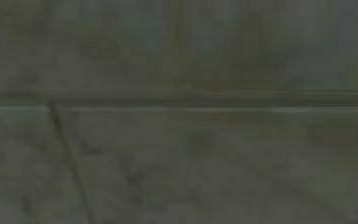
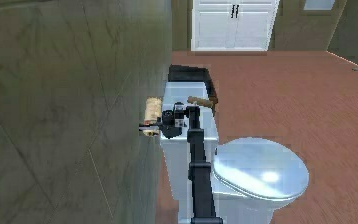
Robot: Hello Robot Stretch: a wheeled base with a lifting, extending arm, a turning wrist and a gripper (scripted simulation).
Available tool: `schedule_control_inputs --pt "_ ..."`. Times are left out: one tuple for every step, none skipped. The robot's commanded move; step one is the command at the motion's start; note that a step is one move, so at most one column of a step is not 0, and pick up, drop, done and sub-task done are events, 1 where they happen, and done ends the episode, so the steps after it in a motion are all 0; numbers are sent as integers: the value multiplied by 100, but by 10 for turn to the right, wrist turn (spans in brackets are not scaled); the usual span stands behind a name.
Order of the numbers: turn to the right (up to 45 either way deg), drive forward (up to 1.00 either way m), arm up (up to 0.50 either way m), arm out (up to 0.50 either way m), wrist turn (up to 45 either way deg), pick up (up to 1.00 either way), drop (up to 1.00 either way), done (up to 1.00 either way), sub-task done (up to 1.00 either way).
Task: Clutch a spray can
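Observation:
My arm (image 2: 198, 170) rises as a dark bar over a white toilet tank (image 2: 187, 150) in the arm side view. At its far end sits the gripper (image 2: 167, 122), right by a small tan, roll-like thing (image 2: 150, 114) at the wall's edge. A small brown thing with a pale end (image 2: 200, 101) lies on the tank's far part. Neither blob has a shape I can name as a spray can. With the tank and the tan thing at or behind the gripper, I cannot tell whether it holds anything.
A dark marbled wall (image 1: 177, 60) stands close ahead and along the arm side view's left (image 2: 67, 110). The white toilet lid (image 2: 259, 172) is at lower right. A black bin (image 2: 188, 72) stands beyond the tank. Reddish floor (image 2: 287, 90) runs to white double doors (image 2: 234, 25).

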Motion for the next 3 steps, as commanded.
schedule_control_inputs --pt "0 0 0 0 0 100 0 0 0" --pt "0 0 10 0 0 0 0 0 0" --pt "0 0 0 0 0 0 0 100 0"
